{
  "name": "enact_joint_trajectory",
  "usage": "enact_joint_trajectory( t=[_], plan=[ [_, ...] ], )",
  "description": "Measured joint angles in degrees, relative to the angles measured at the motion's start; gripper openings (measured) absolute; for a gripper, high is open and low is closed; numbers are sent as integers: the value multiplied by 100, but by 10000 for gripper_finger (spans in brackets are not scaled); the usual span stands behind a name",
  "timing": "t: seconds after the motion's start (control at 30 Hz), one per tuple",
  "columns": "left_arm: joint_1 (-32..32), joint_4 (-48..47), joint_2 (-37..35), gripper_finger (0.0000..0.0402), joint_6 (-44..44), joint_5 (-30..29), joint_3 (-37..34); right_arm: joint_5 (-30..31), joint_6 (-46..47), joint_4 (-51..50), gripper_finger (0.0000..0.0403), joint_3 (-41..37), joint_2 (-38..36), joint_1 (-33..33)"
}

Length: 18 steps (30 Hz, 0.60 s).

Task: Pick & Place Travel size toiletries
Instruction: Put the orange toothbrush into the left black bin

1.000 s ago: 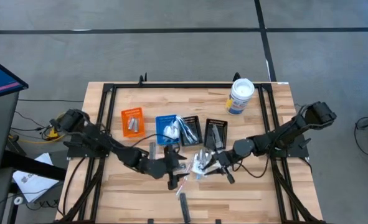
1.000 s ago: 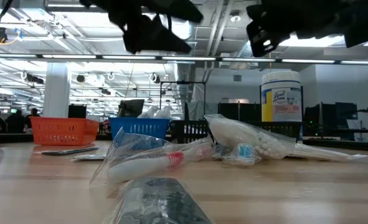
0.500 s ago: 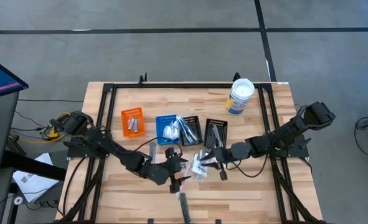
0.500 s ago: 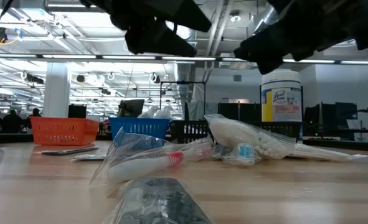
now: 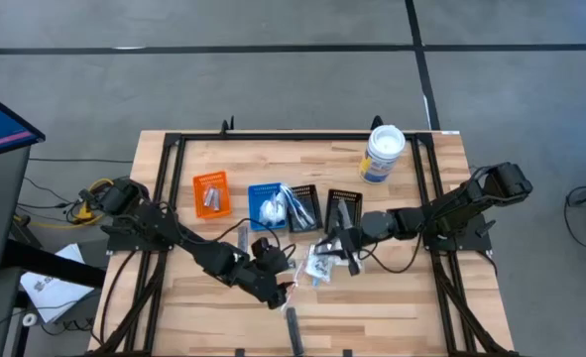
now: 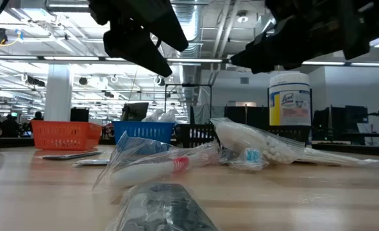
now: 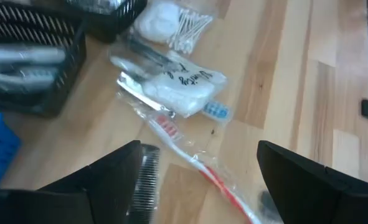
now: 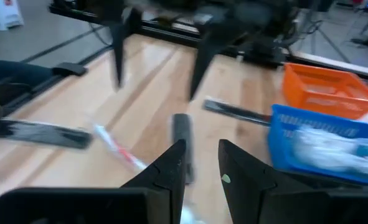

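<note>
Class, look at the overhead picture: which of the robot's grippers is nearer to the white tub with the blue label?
The right. The right gripper hovers over the toiletry pile, below the white tub; the left gripper is farther off, toward the table's front edge.

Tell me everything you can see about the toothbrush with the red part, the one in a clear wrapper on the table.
The toothbrush is slim, white, with red on its handle, sealed in a crinkly clear plastic sleeve. It lies flat on the wooden table, unheld, below the left gripper, whose fingers are spread wide. One end reaches under a white packet in the small pile; the other end passes out of the left wrist view.
</note>
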Motion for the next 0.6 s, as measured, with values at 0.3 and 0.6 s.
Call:
enact_joint_trajectory(
  t=[0.3,0.6],
  plan=[
    [295,189,1463,286,-359,1184,475,-7,-222,47,87,0,0,-369],
    [435,-78,1808,239,-360,1283,841,-20,-133,16,87,0,0,-230]
  ],
)
